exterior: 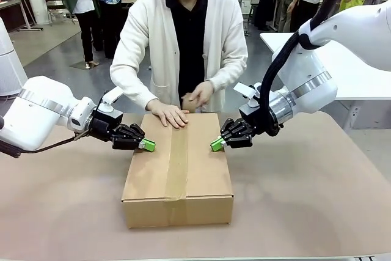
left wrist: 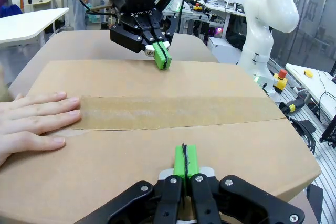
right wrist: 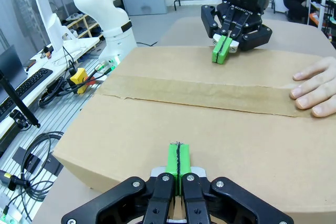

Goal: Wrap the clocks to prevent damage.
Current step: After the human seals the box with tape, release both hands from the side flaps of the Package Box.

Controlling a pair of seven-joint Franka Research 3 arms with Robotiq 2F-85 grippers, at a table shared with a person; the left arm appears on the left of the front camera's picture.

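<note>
The brand name "ROBOTIQ" is showing in small white letters on the black body of the right gripper (left wrist: 162, 56) in the left wrist view, and again on the left gripper (right wrist: 222, 50) in the right wrist view. No other print is reading clearly.

Brown tabletop (exterior: 305, 194) carrying one closed cardboard box (exterior: 178, 175).

The tabletop is a plain tan surface reaching from the robot's near edge to the far edge where the person stands. The box sits directly on it, about midway between the left and right edges, its long side running from near edge to far edge. A strip of brown tape (exterior: 177, 157) runs lengthwise down the middle of the box's top and over its near face.
</note>
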